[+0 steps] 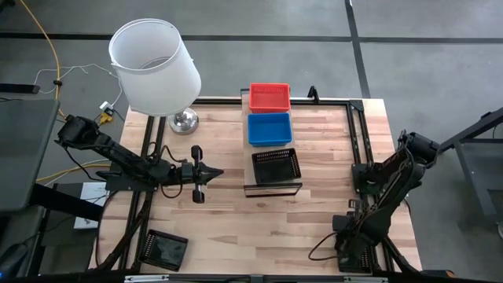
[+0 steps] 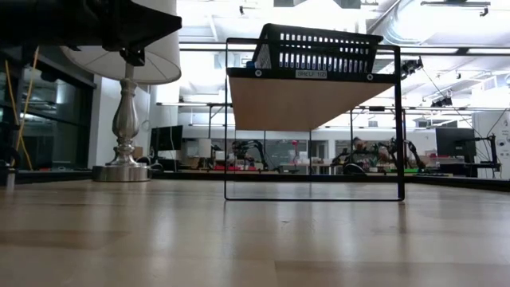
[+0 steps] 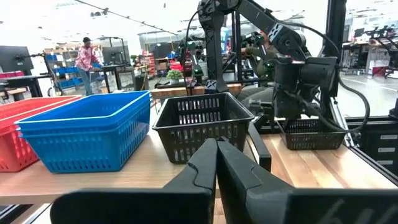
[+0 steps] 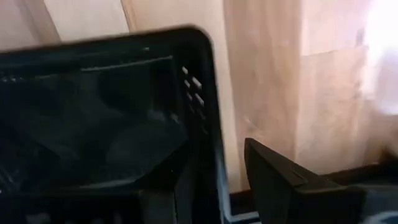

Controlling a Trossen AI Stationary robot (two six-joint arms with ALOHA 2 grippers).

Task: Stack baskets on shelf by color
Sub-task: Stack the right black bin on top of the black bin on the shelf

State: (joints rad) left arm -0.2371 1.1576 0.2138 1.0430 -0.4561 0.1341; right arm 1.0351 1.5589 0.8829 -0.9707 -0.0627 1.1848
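The left gripper (image 1: pixel 214 174) has its jaws pressed fully together on nothing, hanging over the table left of the shelf. The right gripper (image 1: pixel 351 253) is down at the table's near right corner, its jaws straddling one wall of a black basket (image 4: pixel 112 137), one finger (image 4: pixel 298 183) outside and the other inside, still open and not yet gripping that wall.

The butcher-block table (image 1: pixel 259 228) fills the middle of the room. A lamp (image 1: pixel 155 67) with a wide white shade stands at its far left corner. The shelf (image 1: pixel 271 187), a narrow wooden plank on a thin dark frame, runs from the table's far edge toward the middle. Three baskets sit on it in a row, close together: a red basket (image 1: pixel 269 96) farthest back, a blue basket (image 1: pixel 269 128) in the middle, and a second black basket (image 1: pixel 276 166) at the near end. A third black basket (image 1: pixel 163 250) lies on the table at the near left corner.
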